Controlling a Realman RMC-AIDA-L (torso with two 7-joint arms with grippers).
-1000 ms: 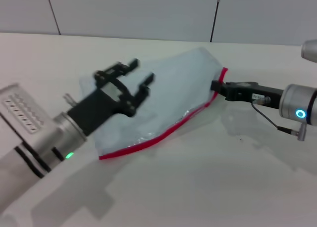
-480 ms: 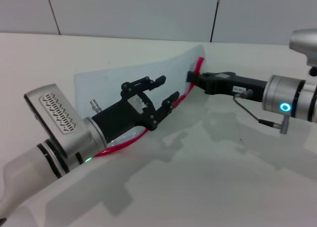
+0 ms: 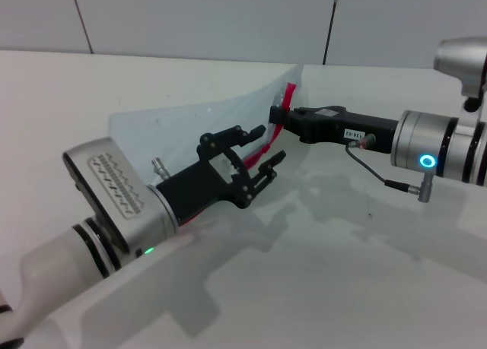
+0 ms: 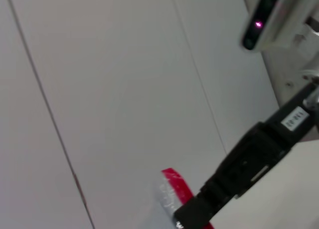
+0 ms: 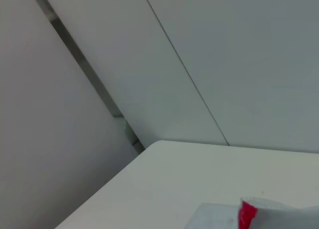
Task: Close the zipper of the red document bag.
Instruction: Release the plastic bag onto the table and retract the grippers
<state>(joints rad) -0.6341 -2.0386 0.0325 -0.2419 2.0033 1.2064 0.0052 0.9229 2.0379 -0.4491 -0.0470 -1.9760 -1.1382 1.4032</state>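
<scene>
The red document bag (image 3: pixel 175 132) is a pale translucent pouch, lifted and tilted so that it stands up from the white table (image 3: pixel 342 273). Its red zipper (image 3: pixel 254 153) runs along the edge facing me, up to the raised corner (image 3: pixel 288 93). My right gripper (image 3: pixel 277 121) reaches in from the right and is shut on that red corner; the left wrist view shows its black fingers (image 4: pixel 197 215) on the red strip (image 4: pixel 175 185). My left gripper (image 3: pixel 268 144) is open, its fingers on either side of the zipper at mid-length. The slider is not visible.
A grey panelled wall (image 3: pixel 228 18) stands behind the table. The right arm's cable (image 3: pixel 388 183) hangs below its wrist. The right wrist view shows only the wall, the table edge and the bag's red corner (image 5: pixel 247 212).
My right gripper has pulled the bag's corner up and leftward, standing the pouch up. My left gripper has swung forward and right, its open fingers now at the zipper.
</scene>
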